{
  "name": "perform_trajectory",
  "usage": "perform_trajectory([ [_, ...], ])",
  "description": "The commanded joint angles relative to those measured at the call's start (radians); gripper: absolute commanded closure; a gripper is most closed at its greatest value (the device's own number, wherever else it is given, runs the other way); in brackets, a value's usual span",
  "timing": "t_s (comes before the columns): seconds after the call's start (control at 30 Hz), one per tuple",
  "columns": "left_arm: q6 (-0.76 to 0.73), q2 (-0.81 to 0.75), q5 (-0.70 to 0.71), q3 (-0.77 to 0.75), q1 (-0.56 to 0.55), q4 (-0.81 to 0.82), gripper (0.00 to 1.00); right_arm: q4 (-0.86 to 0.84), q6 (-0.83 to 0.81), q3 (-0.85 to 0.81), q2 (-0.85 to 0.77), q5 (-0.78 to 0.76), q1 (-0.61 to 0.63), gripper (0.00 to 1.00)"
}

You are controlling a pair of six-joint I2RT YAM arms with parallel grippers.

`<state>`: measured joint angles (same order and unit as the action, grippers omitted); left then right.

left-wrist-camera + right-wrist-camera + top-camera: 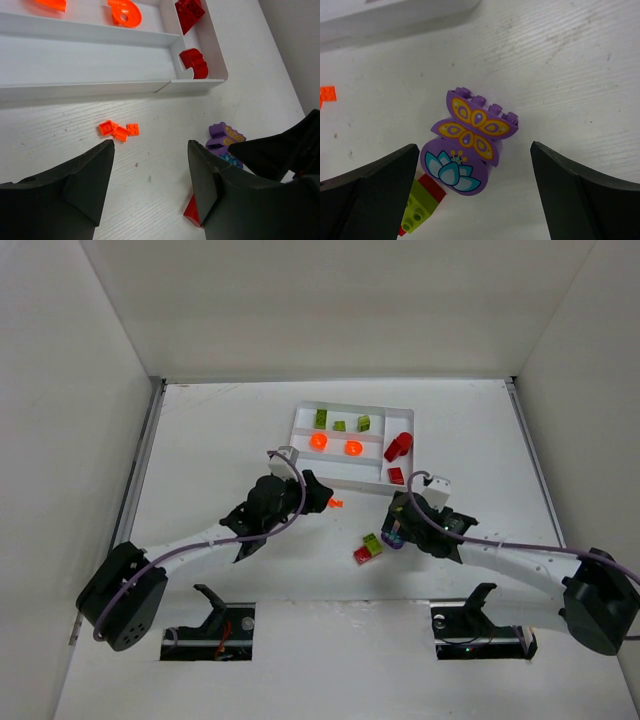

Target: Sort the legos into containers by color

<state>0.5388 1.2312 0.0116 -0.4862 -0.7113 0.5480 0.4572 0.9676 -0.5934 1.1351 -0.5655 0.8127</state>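
The white tray holds three lime green legos in its far slot, two orange ones in the middle slot and three red ones in the end slot. My left gripper is open and empty, with small orange pieces lying on the table just ahead of it. My right gripper is open and stands over three purple printed legos, with one finger on each side and neither touching. A lime green brick and a red brick lie beside them.
The tray's near long slot shows no legos. A red brick lies by my left gripper's right finger. The purple legos and my right gripper are close to the right of my left one. White walls enclose the table.
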Motion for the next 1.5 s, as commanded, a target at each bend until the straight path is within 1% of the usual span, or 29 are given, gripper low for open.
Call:
perform_trajectory([
  [0.0,-0.011,-0.048,0.016,0.015,0.002,0.079,0.42,-0.017,0.057,-0.014,0.023,0.053,-0.008,0.0],
  [0.2,-0.013,-0.075,0.018,0.024,-0.027,0.084,0.41,-0.138,0.049,0.0,0.107,0.16,-0.089,0.0],
  [0.23,-0.013,-0.076,0.018,0.023,-0.033,0.084,0.41,-0.155,0.048,0.001,0.123,0.176,-0.097,0.02],
  [0.33,-0.02,-0.082,0.018,0.021,-0.061,0.099,0.41,-0.201,0.042,0.006,0.166,0.197,-0.116,0.13],
  [0.4,-0.028,-0.082,0.018,0.027,-0.076,0.125,0.41,-0.221,0.042,0.009,0.184,0.197,-0.117,0.28],
  [0.5,-0.037,-0.082,0.007,0.024,-0.098,0.135,0.4,-0.256,0.045,0.024,0.169,0.165,-0.117,0.4],
  [0.57,-0.051,-0.084,0.004,0.021,-0.118,0.141,0.39,-0.258,0.046,0.03,0.125,0.15,-0.117,0.44],
  [0.7,-0.089,-0.096,0.001,0.029,-0.171,0.191,0.36,-0.241,0.007,0.0,0.003,0.148,-0.14,0.45],
  [0.83,-0.132,-0.113,0.016,0.035,-0.228,0.227,0.32,-0.239,-0.026,-0.1,-0.021,0.205,-0.152,0.46],
  [0.9,-0.138,-0.114,0.024,0.041,-0.239,0.247,0.31,-0.247,-0.032,-0.156,-0.006,0.228,-0.148,0.46],
  [1.0,-0.138,-0.122,0.027,0.047,-0.247,0.257,0.28,-0.265,-0.033,-0.242,0.058,0.251,-0.146,0.45],
  [1.13,-0.14,-0.108,0.033,0.046,-0.248,0.268,0.23,-0.314,-0.012,-0.318,0.138,0.318,-0.126,0.45],
  [1.23,-0.142,-0.105,0.068,0.054,-0.25,0.279,0.22,-0.354,0.017,-0.356,0.186,0.364,-0.111,0.45],
  [1.33,-0.14,-0.105,0.112,0.081,-0.25,0.335,0.21,-0.364,0.054,-0.379,0.225,0.394,-0.085,0.45],
  [1.4,-0.137,-0.09,0.129,0.092,-0.251,0.372,0.21,-0.379,0.071,-0.385,0.241,0.414,-0.068,0.45],
  [1.47,-0.134,-0.081,0.149,0.092,-0.251,0.371,0.22,-0.414,0.089,-0.381,0.242,0.421,-0.057,0.45],
])
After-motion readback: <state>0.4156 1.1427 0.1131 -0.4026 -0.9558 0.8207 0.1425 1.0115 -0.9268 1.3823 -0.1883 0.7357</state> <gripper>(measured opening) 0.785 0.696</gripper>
